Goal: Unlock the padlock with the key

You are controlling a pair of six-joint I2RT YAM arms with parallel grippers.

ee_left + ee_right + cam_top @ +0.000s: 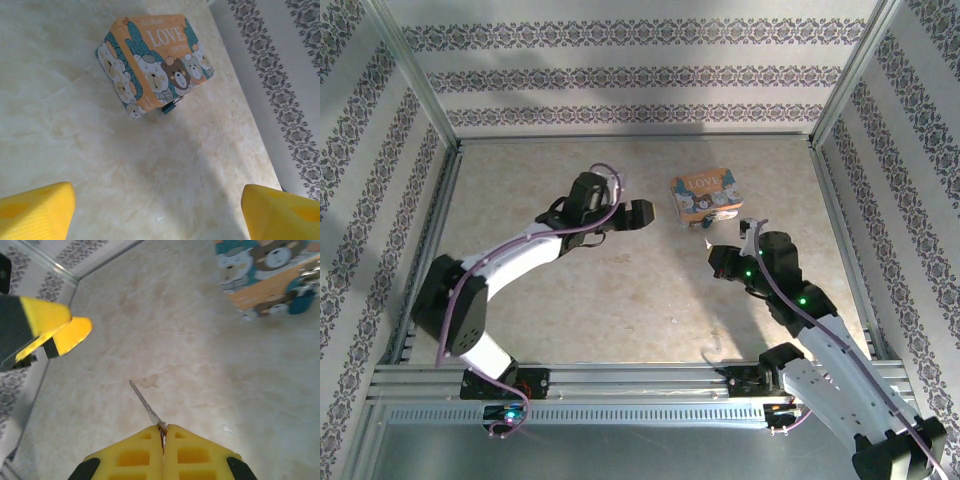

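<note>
**Mia:** What do we see at the left gripper (157,210)?

**Tom:** We see its two yellow fingers (35,210) far apart. They are wide open, and there is just bare table (75,150) between them.

**Mia:** And where is the padlock (155,65)?

**Tom:** It hangs on the front of a box out in front of those fingers, well apart from them. We can read "LOVE" on the box's orange top, and we see little bears on its sides. The padlock is the small blue-green bit at its edge nearest the fingers.

**Mia:** What about the right gripper (162,432)?

**Tom:** Its fingers are pressed tight together. They pinch the key (145,402). We see the thin silver part poke out past the fingertips, up over the table.

**Mia:** Does the key touch the padlock (270,275)?

**Tom:** No. The padlock is ahead of the right fingers and off to one side, apart from the key tip.

**Mia:** From above, we see the padlock (705,195) between the left gripper (638,215) and the right gripper (718,258), but neither one touches it.
</note>
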